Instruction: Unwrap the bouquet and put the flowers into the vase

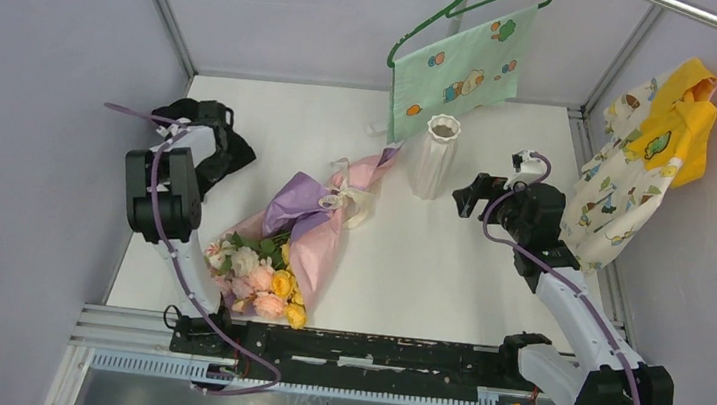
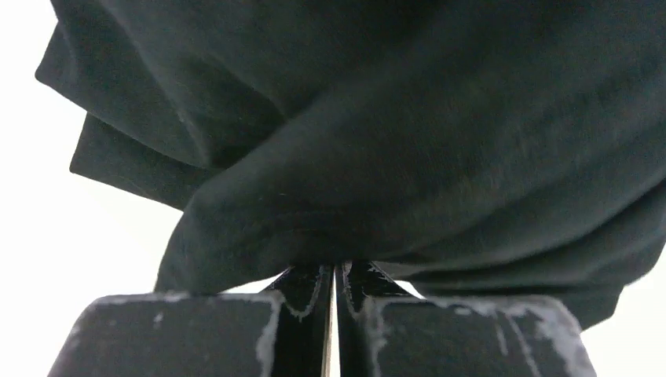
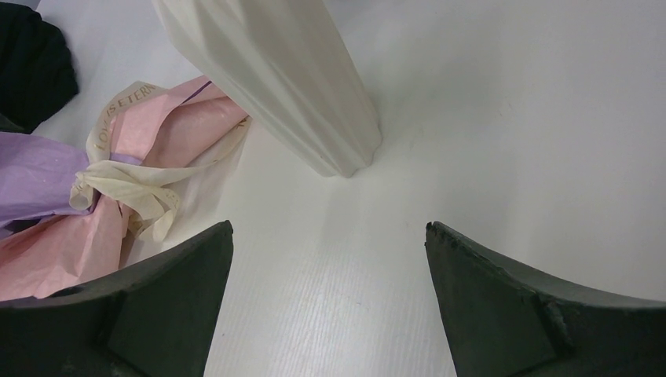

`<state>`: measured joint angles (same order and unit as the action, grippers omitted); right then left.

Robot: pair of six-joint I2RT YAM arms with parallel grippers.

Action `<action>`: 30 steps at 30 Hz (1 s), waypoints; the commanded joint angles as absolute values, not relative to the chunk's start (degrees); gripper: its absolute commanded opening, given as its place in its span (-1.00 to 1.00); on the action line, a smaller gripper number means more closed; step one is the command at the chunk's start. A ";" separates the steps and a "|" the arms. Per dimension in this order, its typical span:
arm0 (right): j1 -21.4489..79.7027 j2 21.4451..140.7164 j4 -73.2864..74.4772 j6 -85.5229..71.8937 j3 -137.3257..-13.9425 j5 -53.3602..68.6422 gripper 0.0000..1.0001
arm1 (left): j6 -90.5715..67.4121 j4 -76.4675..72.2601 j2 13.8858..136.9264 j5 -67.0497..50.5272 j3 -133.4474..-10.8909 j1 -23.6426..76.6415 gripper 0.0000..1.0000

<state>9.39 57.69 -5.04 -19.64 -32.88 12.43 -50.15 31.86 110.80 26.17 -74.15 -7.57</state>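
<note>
The bouquet lies slantwise mid-table in purple-and-pink paper tied with a cream ribbon. Its flowers, pink, yellow and cream roses, point toward the near edge. The ribbed white vase stands upright just right of the wrapped stem end, and its base shows in the right wrist view. My right gripper hovers just right of the vase, open and empty. My left gripper is at the far left, shut on a bunched fold of the black cloth.
The black cloth is heaped at the far left corner. A green hanger with a patterned green cloth hangs behind the vase. A yellow-and-white child's garment hangs from the rail at the right. Grey walls close in three sides.
</note>
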 commanded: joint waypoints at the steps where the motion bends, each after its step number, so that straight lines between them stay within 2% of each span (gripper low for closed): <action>1: 9.60 56.44 -5.90 -19.07 -36.17 11.51 0.96 | -50.35 28.10 114.11 24.16 -77.10 -12.19 -0.89; 8: 9.84 55.61 -4.84 -19.24 -36.57 11.56 0.96 | -48.73 25.94 119.87 16.70 -86.88 -13.69 -0.93; 16: 11.89 53.74 -3.69 -18.39 -37.38 10.86 0.96 | -47.44 23.25 102.15 17.99 -78.40 -2.43 -0.72; 19: 13.46 52.87 -2.72 -17.29 -38.39 9.39 0.96 | -47.40 22.94 95.73 19.13 -75.37 3.11 -0.26; 20: 13.77 52.54 -2.61 -17.19 -38.41 9.25 0.96 | -47.23 23.10 94.19 19.01 -75.00 4.06 -0.18; 22: 14.31 51.87 -2.47 -17.13 -38.42 9.23 0.96 | -46.78 24.46 91.65 17.72 -75.23 5.04 -0.10; 25: 14.51 50.48 -1.78 -17.06 -38.33 9.24 0.96 | -46.14 29.14 88.45 19.85 -76.36 8.87 -0.09; 27: 14.58 49.37 -1.58 -17.05 -38.07 9.21 0.96 | -45.28 30.04 87.42 19.78 -75.91 12.30 0.04; 30: 14.54 47.49 -1.42 -17.07 -37.55 9.36 0.96 | -41.97 30.34 87.80 15.34 -75.65 17.23 0.37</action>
